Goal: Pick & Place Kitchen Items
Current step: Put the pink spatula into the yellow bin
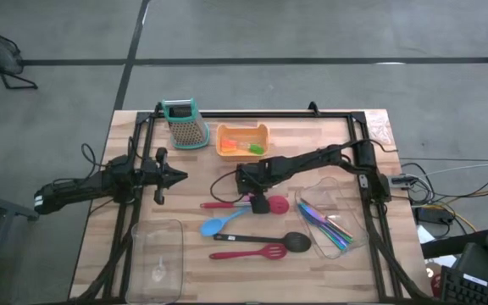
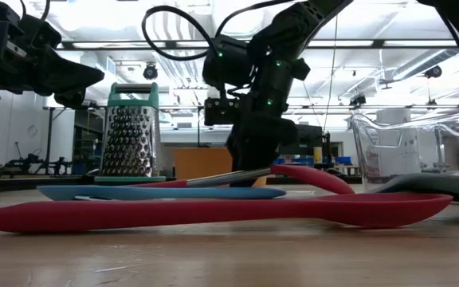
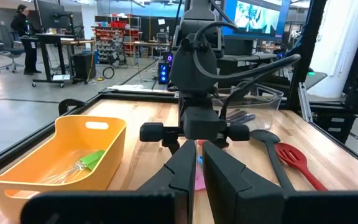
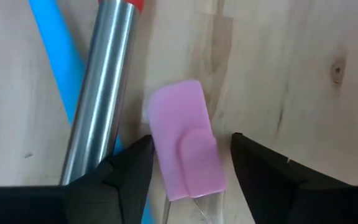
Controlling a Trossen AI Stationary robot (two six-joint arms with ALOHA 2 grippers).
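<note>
Sitting flat on the counter [image 1: 312, 263] mid-way across, the little pink-handled whisk [image 4: 185, 146] has the right gripper [image 4: 191, 163] straddling it, one finger on each side, spread apart and not pinching it as far as I can see. Right beside it lies the red spoon [image 1: 246, 204] with its shiny steel handle, and the blue spoon [image 1: 223, 222] runs just past that. Closer to the front edge there's the black spoon [image 1: 265, 241] and the red slotted spatula [image 1: 249, 252], lying side by side. Off to the right a clear bin [image 1: 333, 222] holds the blue-handled cutlery [image 1: 322, 219]. Toward the back, the orange tray [image 1: 243, 141] has a couple of small green and orange bits in it, with the grater [image 1: 186, 124] standing upright next to it. Another clear bin [image 1: 155, 258] sits at the front left. The left gripper [image 1: 179, 177] hangs over the left side of the counter, well away from everything, fingers pressed together with nothing between them.
</note>
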